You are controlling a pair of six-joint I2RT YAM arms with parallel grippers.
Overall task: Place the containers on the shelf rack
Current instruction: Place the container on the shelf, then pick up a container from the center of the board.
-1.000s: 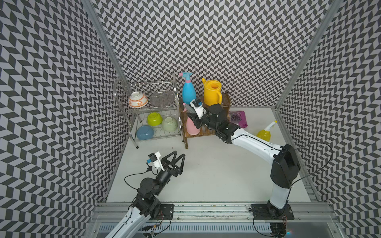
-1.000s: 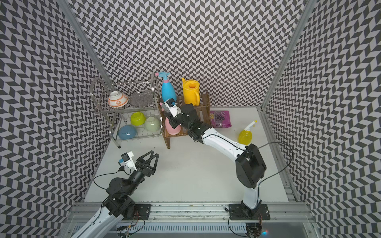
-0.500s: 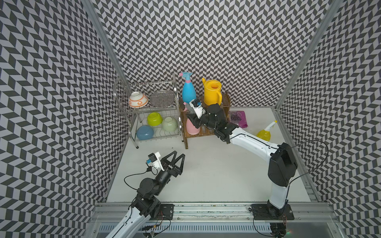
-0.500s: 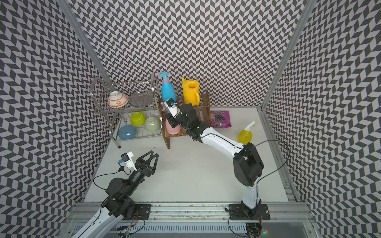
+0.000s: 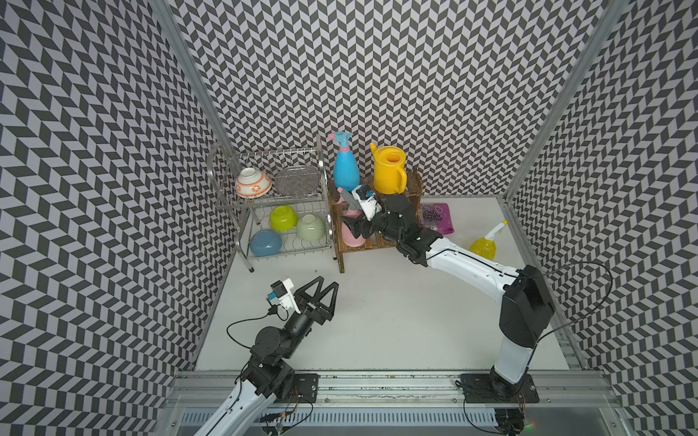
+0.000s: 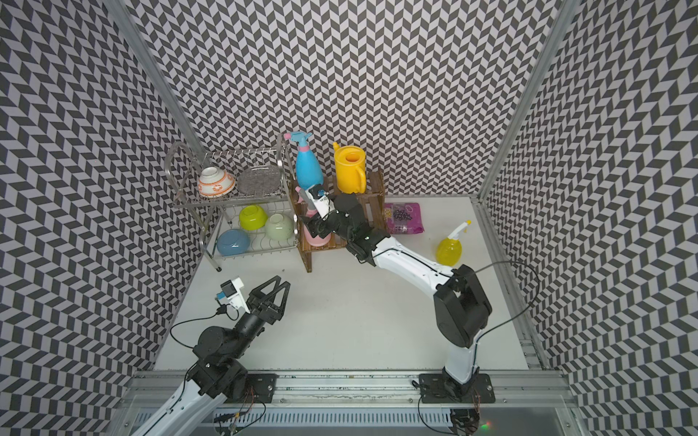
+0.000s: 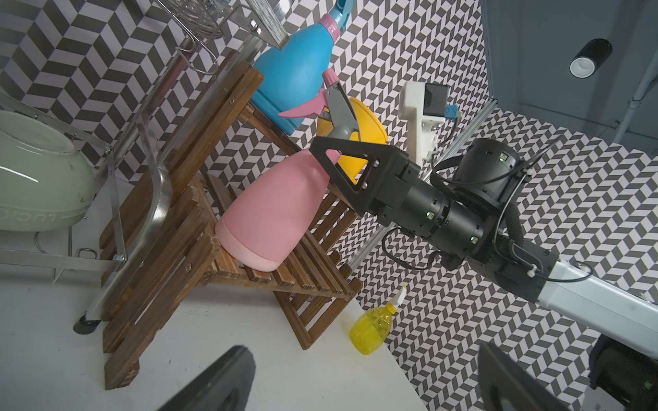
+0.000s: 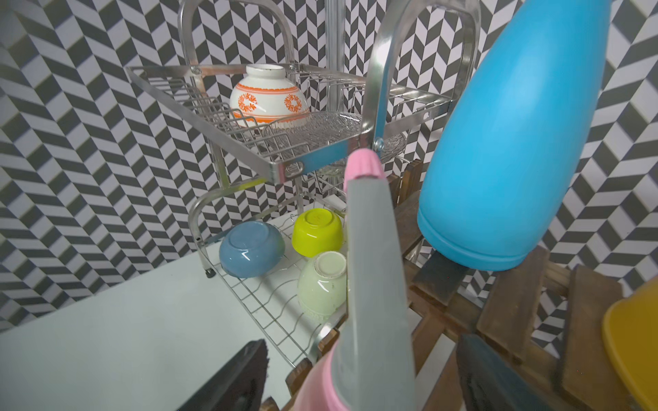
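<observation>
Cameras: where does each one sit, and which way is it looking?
Top views: up high at the front, looking down over the table; both grippers show, the left gripper and the right gripper.
Left wrist: rides behind the left gripper, low down, facing the shelf rack and pink bottle; its own fingers and the right gripper show.
Right wrist: rides behind the right gripper, facing the wire dish rack and blue bottle; its own fingers show.
Shared: both wrist views see the pink and blue bottles.
</observation>
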